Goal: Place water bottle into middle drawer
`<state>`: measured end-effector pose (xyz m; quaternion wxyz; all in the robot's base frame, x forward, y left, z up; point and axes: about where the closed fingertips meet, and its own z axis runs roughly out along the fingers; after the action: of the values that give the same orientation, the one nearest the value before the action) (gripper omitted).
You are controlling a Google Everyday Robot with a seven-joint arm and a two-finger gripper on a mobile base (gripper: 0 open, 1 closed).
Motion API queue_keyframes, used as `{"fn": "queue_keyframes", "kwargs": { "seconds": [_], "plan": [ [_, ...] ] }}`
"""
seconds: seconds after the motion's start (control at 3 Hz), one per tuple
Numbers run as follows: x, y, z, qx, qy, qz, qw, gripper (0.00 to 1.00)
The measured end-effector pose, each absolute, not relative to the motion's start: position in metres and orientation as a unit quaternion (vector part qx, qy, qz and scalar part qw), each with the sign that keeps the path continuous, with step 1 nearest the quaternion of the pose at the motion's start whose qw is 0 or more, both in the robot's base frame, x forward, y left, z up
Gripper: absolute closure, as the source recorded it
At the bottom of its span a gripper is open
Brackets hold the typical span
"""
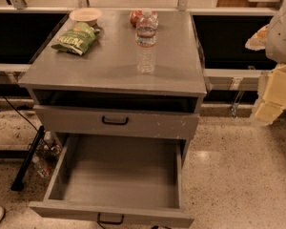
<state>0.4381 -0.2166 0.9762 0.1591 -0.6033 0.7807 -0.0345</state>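
The water bottle (146, 42) stands upright on the grey cabinet top (109, 66), right of centre, clear and ribbed with a white cap. The middle drawer (119, 175) is pulled out wide below, a bare grey tray with low side walls and a black wire handle (110, 219) on its front. My gripper (270, 97) is at the right edge of the view, pale and close to the camera, well right of the bottle and apart from it, holding nothing that I can see.
A red dented can (135, 17) stands just behind the bottle. A green chip bag (76, 38) and a shallow bowl (85, 15) lie at the back left. The upper drawer front (115, 120), with white paint chips, is almost shut. Bottles (42, 166) lie on the floor left.
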Motion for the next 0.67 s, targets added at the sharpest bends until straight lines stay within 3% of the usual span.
{"fn": "queue_keyframes", "kwargs": {
  "seconds": [0.67],
  "plan": [
    [0.4447, -0.2137, 0.9742, -0.595, 0.782, -0.007, 0.185, 0.0]
  ]
}}
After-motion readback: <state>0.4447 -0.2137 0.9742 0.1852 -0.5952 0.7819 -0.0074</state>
